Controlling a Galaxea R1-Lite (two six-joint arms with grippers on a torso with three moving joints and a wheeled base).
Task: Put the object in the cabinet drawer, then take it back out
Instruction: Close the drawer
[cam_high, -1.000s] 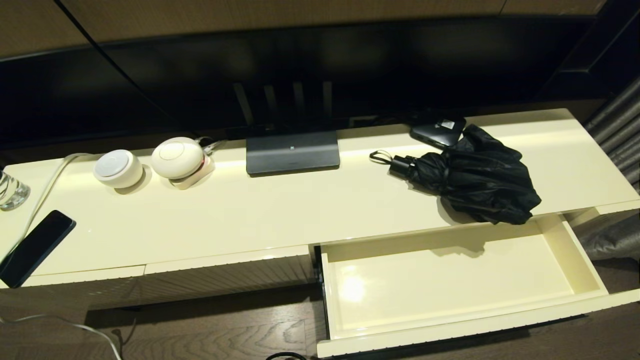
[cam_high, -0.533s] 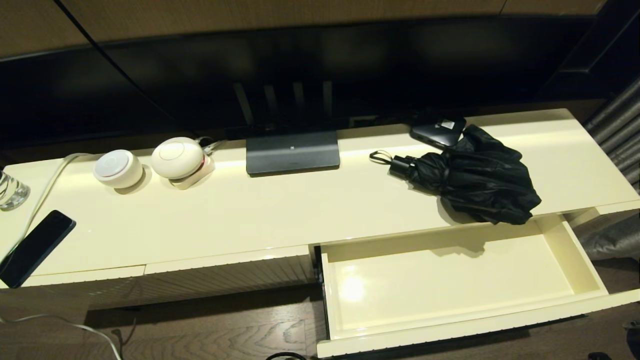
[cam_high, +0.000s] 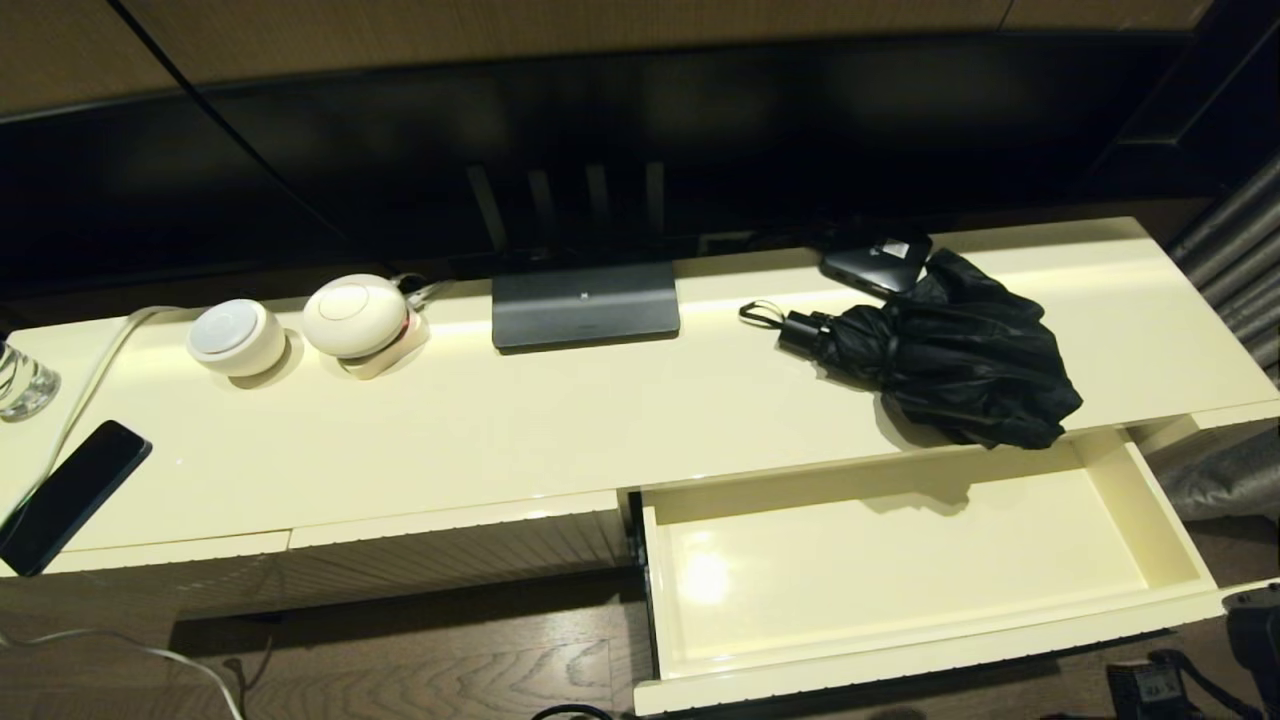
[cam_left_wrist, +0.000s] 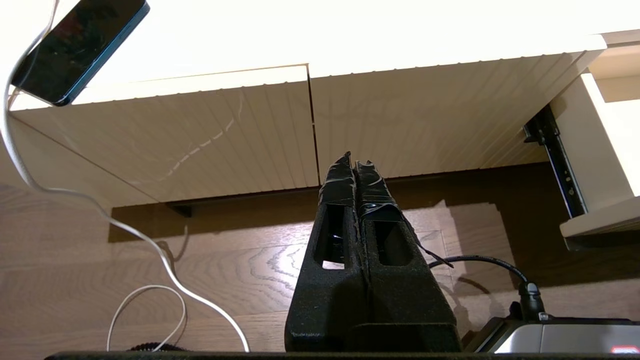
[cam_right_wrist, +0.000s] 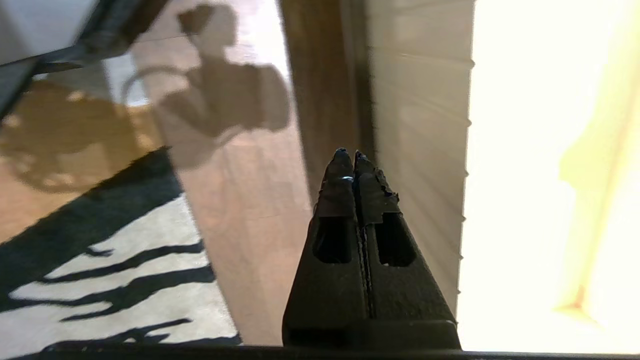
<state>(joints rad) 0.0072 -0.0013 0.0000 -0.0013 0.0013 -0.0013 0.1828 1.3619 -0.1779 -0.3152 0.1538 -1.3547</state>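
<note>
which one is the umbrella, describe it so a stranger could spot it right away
Start at the long cream cabinet top under the dark TV and go to its right end, just behind the open drawer. The umbrella lies there as a crumpled heap of glossy black fabric. Unlike the flat black box touching its far side, it has a short cylindrical handle and a thin strap loop.

- Right end effector (cam_right_wrist: 354, 156): fingers pressed flat together, holding nothing; only a dark edge of its arm shows at the lower right corner of the head view.
- Left end effector (cam_left_wrist: 354, 160): fingers likewise closed tip to tip, empty, pointing forward and slanting down.
</note>
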